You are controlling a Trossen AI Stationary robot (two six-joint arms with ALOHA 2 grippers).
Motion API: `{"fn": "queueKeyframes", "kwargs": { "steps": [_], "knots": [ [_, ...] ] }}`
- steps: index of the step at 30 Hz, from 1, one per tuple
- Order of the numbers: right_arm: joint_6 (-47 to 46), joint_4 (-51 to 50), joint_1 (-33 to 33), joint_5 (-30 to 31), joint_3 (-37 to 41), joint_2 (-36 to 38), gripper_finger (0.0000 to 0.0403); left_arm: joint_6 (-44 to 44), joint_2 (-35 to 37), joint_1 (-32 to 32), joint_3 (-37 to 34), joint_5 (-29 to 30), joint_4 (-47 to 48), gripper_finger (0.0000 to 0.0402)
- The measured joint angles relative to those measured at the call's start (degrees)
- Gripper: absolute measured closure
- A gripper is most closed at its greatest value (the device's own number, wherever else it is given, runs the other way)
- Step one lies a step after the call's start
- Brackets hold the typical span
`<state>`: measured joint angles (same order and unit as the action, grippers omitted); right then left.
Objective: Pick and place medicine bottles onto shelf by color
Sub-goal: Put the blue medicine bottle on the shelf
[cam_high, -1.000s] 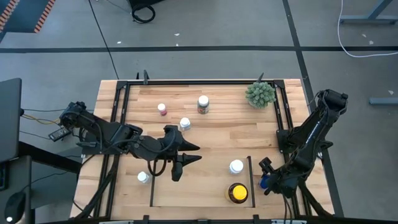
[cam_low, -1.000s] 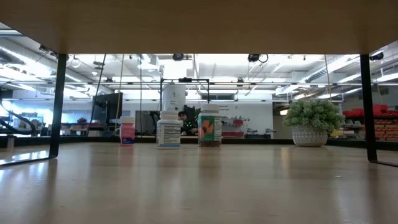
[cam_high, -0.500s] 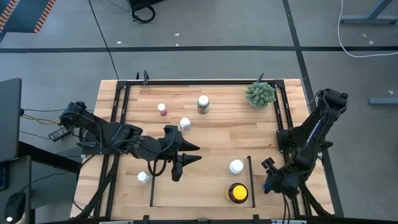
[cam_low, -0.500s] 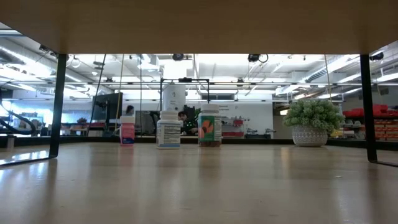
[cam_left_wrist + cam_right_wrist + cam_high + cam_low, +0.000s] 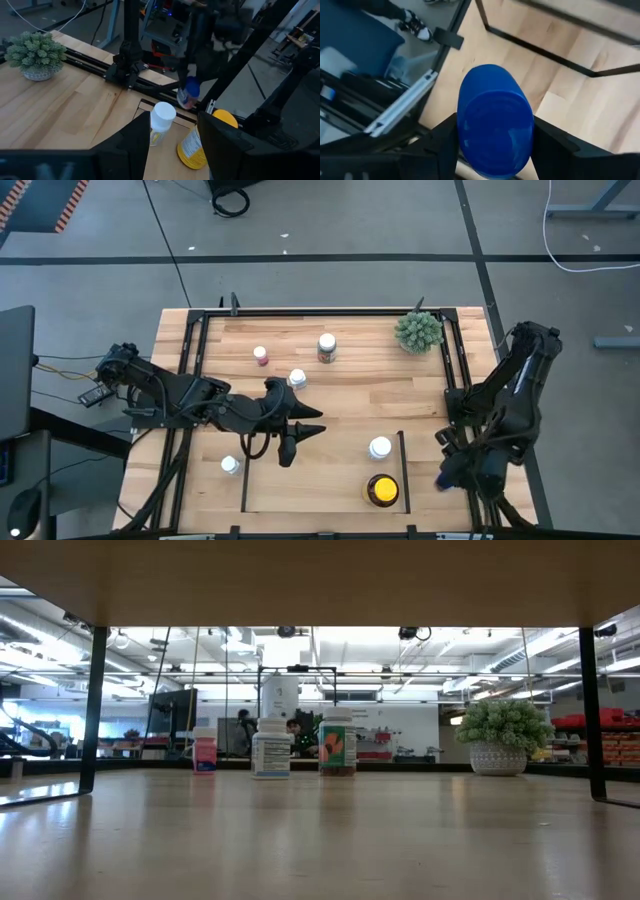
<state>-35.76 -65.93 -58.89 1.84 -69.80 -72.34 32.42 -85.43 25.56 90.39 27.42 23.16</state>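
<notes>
- Right pincer (image 5: pixel 492 150) clamped on blue bottle (image 5: pixel 495 120), fingers either side of it; in high view at near right edge of tabletop (image 5: pixel 400 395), just outside shelf's right bar, bottle barely visible there.
- From left wrist view, blue bottle (image 5: pixel 188 93) lifted off the wood, tilted, above the black frame rail (image 5: pixel 150 85).
- Left pincer (image 5: pixel 298 430) mid-tabletop, fingers parted with nothing between; hovering left of shelf contents, pointing toward right side.
- Shelf (image 5: pixel 320 480) at near edge, light wood bay between two thin black bars.
- White-capped bottle (image 5: pixel 380 447) inside shelf, close to right bar, upright.
- Amber bottle with yellow cap (image 5: pixel 382 489) inside shelf, nearer than white-capped one, just beside right bar; in left wrist view (image 5: pixel 200 142) standing upright beside the white-capped bottle (image 5: pixel 160 120).
- Small white-capped bottle (image 5: pixel 231 465) near left, just outside shelf's left bar.
- Reddish bottle (image 5: pixel 261 355) far left of centre, upright; in low view (image 5: pixel 204 752) leftmost of the row.
- Larger white-capped bottle (image 5: pixel 327 346) far centre, right of reddish one; orange label in low view (image 5: pixel 338 745).
- White bottle (image 5: pixel 297 378) between those two, slightly nearer, just by left arm; in low view (image 5: pixel 271 748) blue-lettered label.
- Spiky green plant (image 5: pixel 418 331) far right corner, in pale pot, well apart from bottles.
- Person (image 5: pixel 243 730) in room beyond, detail too small to tell.
</notes>
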Motion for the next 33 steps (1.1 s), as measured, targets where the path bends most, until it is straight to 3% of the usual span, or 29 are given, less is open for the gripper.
{"fn": "queueKeyframes", "kwargs": {
  "steps": [8,20,27,33],
  "knots": [
    [-2.0,-8.7,2.4,3.8,-10.9,0.0,0.0196,-0.7,0.0,-0.7,0.0,1.5,-3.0,0.0230],
    [-0.8,-15.9,15.8,15.9,-22.4,0.0,0.0196,-15.6,-0.1,-2.4,0.0,1.3,-11.3,0.0227],
    [3.0,-15.8,23.3,16.4,-25.4,-0.1,0.0196,-20.0,-0.1,-6.3,0.0,1.2,-10.8,0.0161],
    [7.3,-12.6,28.2,16.4,-25.8,-0.2,0.0196,-19.3,-1.7,-11.5,0.0,-7.9,-10.4,0.0093]
  ]
}}
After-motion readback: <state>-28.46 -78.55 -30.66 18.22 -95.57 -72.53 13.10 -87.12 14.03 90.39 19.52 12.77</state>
